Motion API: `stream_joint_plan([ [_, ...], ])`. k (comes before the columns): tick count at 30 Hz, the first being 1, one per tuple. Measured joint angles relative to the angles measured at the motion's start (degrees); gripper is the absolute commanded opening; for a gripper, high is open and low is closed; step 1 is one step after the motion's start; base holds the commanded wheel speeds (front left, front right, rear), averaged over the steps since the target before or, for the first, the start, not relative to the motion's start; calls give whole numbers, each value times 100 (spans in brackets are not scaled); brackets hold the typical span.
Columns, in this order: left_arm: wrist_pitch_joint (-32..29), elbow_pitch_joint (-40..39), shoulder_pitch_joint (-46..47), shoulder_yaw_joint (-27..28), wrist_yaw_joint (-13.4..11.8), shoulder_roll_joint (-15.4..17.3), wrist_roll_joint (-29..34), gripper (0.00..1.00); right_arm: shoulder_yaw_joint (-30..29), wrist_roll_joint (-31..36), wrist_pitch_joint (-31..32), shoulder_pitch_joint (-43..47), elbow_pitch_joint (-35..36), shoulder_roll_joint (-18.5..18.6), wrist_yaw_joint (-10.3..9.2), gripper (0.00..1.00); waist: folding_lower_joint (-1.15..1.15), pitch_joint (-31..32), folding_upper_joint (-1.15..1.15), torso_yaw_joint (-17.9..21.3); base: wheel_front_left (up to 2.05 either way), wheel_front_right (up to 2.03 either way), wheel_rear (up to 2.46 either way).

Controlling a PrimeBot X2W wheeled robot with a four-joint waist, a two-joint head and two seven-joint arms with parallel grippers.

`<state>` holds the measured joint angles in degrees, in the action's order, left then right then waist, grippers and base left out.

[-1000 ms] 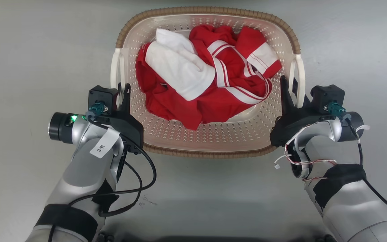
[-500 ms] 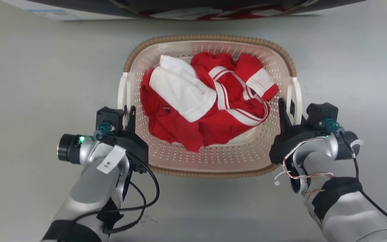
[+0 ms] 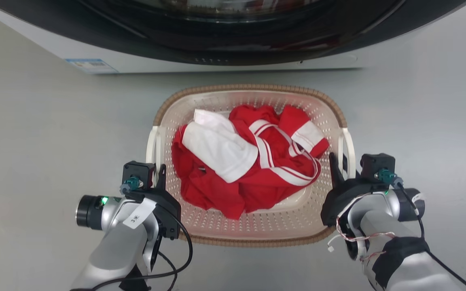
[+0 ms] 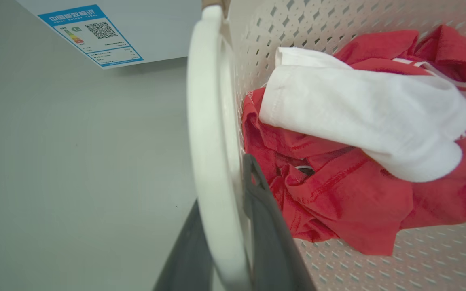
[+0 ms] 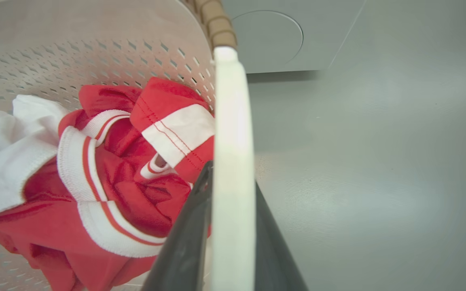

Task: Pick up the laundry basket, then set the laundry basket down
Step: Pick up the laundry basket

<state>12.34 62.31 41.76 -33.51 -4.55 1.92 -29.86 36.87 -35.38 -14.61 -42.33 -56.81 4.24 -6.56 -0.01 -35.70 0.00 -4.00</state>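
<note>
Laundry basket [image 3: 249, 87], cream-white perforated plastic, brown woven rim, now before white washing machine [image 3: 233, 36] as camera shifted; left gripper [image 3: 158, 173], right gripper [image 3: 338, 161] still clamp its 2 white handles [image 4: 212, 161]: likely mid-carry.

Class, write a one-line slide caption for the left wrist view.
Left claw grips the laundry basket by its white handle; red and white clothes lie inside, a washing machine's label beyond.

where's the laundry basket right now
Head view, centre: the laundry basket is just in front of the washing machine, held at its sides by the left gripper and right gripper.
</note>
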Motion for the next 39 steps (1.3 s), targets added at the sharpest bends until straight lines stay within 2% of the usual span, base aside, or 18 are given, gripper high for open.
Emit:
stream_joint_plan([
  [9,-120,159,-424,-236,-36,-3,-270,0,467,-474,151,421,-65,-7,-31,0,1,732,0,33,0,0,0],
  [25,-605,257,-1572,-777,-46,15,-647,0,1217,-1267,813,1609,-111,-18,-99,0,0,2047,-1,100,0,0,0],
  [39,-1009,349,-2204,-1028,-45,65,-953,0,1802,-1822,1314,2107,29,-8,-152,0,0,3110,0,162,0,0,0],
])
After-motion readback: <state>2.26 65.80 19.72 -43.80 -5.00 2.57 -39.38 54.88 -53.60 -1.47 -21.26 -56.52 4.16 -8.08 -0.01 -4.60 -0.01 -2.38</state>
